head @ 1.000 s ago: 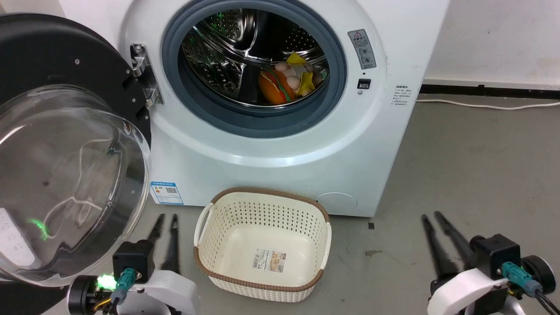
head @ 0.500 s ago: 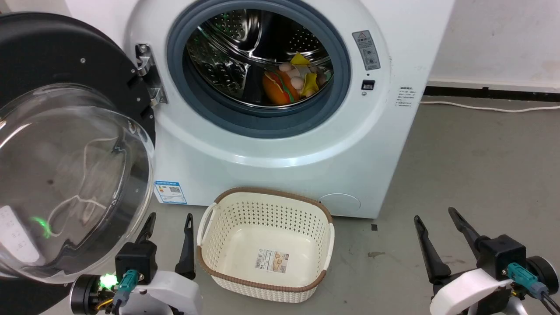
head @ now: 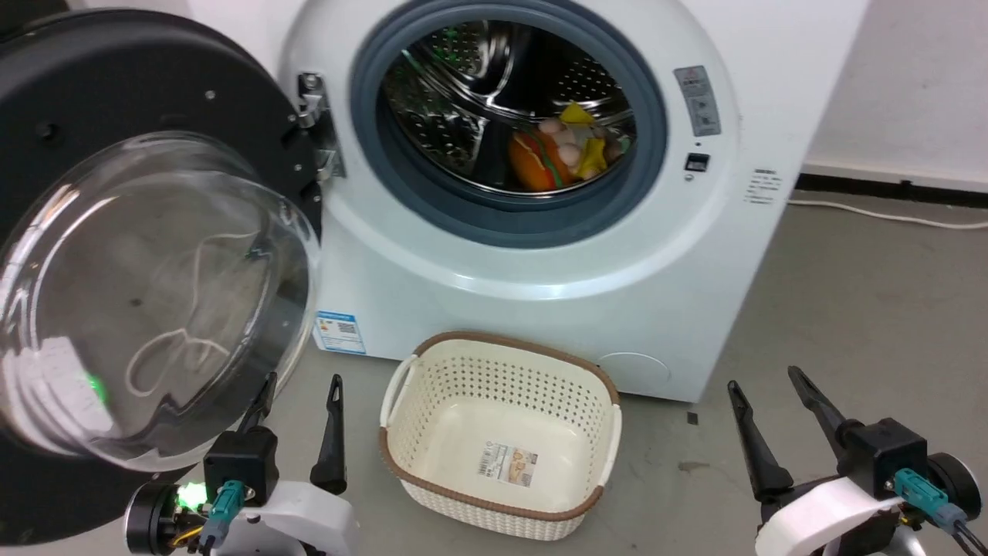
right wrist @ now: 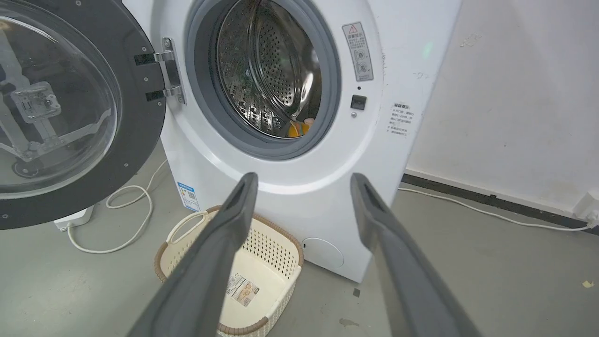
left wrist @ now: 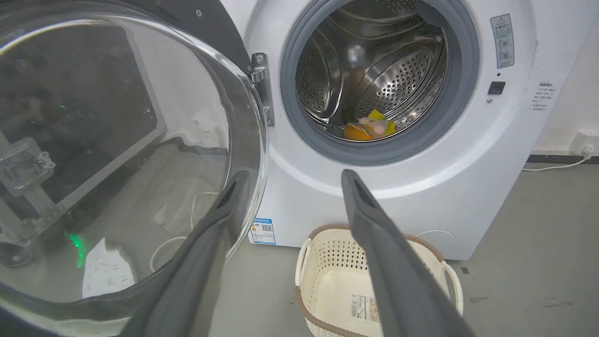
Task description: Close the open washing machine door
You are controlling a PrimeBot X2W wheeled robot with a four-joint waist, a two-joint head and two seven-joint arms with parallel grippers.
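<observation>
1. Black-rimmed washing machine door (head: 147,255) is swung wide open on the left of the washing machine (head: 540,293). It hangs off its metal hinge (head: 312,116) with the glass bowl bulging toward the robot.
2. Left claw (head: 302,384) sits low, right by the door's bottom edge, fingers a fair way apart and holding nothing. Can't tell if it's touching the glass. Right claw (head: 764,380) is well off to the other side over the floor, also spread and empty.
3. Step in hand, I reckon, is getting the left claw round the door's free edge, the side away from the hinge.
4. Work on the black rim, not the glass, which looks curved and slippery. Farther from the hinge means more leverage.
5. Follow the door's arc instead of shoving straight, then press firmly at the latch side so it catches.
6. Watch the cream basket (head: 432,357) parked in front, since an arm could clip it. The toys (head: 556,150) in the drum look clear of the gasket.
</observation>
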